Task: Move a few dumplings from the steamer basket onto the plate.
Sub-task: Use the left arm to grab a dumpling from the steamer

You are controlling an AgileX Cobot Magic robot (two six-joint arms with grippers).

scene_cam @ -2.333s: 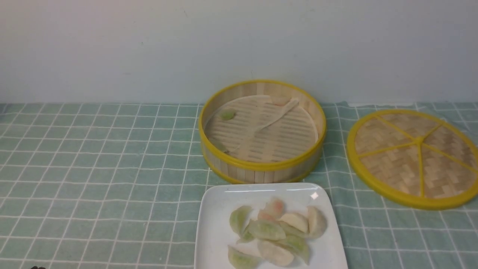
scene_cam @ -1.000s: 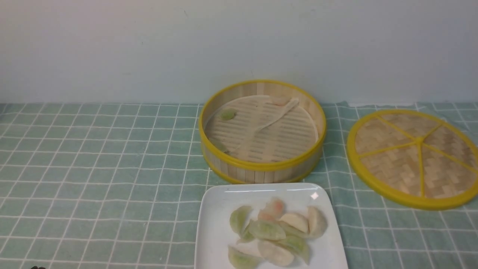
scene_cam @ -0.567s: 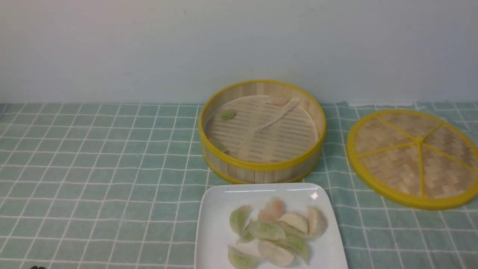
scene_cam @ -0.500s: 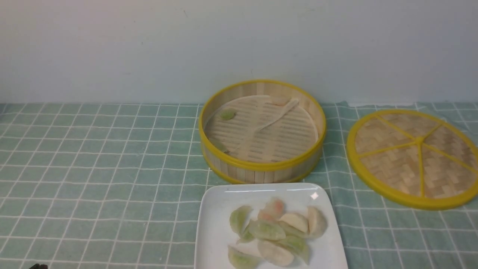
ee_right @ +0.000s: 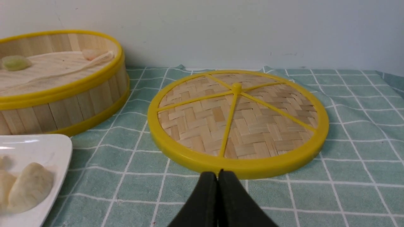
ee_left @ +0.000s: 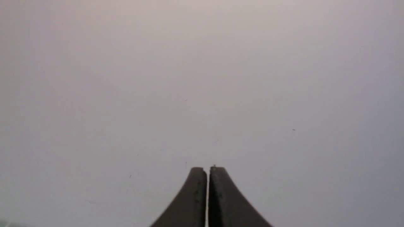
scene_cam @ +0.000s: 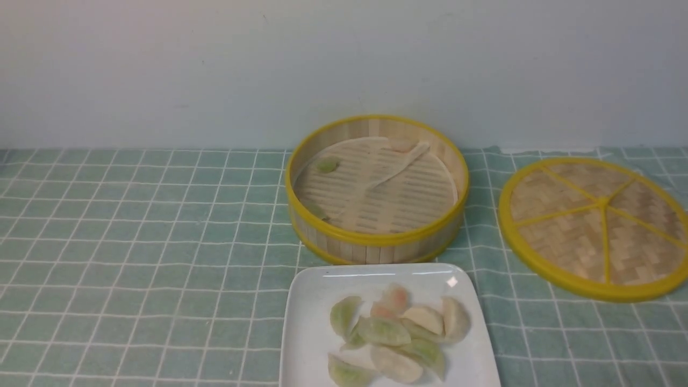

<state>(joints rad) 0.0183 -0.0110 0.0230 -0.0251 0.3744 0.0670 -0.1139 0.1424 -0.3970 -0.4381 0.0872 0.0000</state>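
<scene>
Left gripper (ee_left: 207, 176): fingers pressed together, seen only against a blank pale surface. Right gripper (ee_right: 217, 179): fingers likewise together, low over the checked green cloth (scene_cam: 134, 242), well short of the near rim of the woven lid (scene_cam: 594, 226). Plate (scene_cam: 306, 322): nearest, centre of the cloth, carrying a heap of overlapping dumplings (scene_cam: 395, 333) in green, cream and pinkish. Steamer basket (scene_cam: 376, 239): directly behind the plate, close to its far edge; one green dumpling (scene_cam: 327, 164) at its left side, one pinkish dumpling (scene_cam: 402, 145) by its far wall. Woven lid: flat on the cloth, right of the basket. Pale wall (scene_cam: 215, 70): behind all.
</scene>
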